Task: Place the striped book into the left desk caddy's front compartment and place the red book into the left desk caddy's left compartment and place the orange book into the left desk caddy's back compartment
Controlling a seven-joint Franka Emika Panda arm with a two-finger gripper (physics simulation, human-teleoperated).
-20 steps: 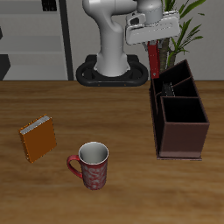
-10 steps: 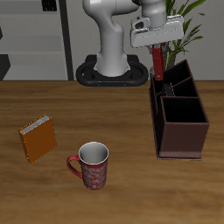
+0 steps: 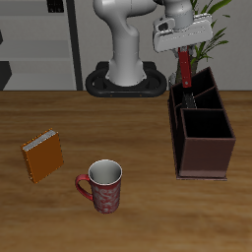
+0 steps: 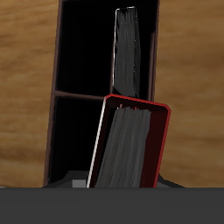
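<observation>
I have the red book (image 3: 182,65) hanging on end from the tool (image 3: 180,49), which is closed on the book's upper part; in the exterior view the fingers are mostly hidden behind the tool's pale body, so I judge the grip from the book hanging there clear of everything below it. The book is up in the air above the back end of the left desk caddy (image 3: 203,157), its lower edge just over the rim and not touching it. From the wrist view I look straight down the red book (image 4: 131,144): dark red cover around grey page edges, leaning a little to one side, with the caddy's black compartments (image 4: 79,131) open beneath it.

The striped book (image 4: 128,51) already stands on edge inside one of the caddy's compartments, past a divider from the space directly under the red book; in the exterior view I can only make out a thin pale sliver (image 3: 198,96) of it in the back part of the caddy.

The orange book (image 3: 43,156) stands on edge on the bench (image 3: 128,217), well apart from the caddy on the opposite side. A red patterned mug (image 3: 102,186) stands upright near it, closer to the bench's front edge. A green plant (image 3: 209,30) rises behind the caddy, beside the arm.
</observation>
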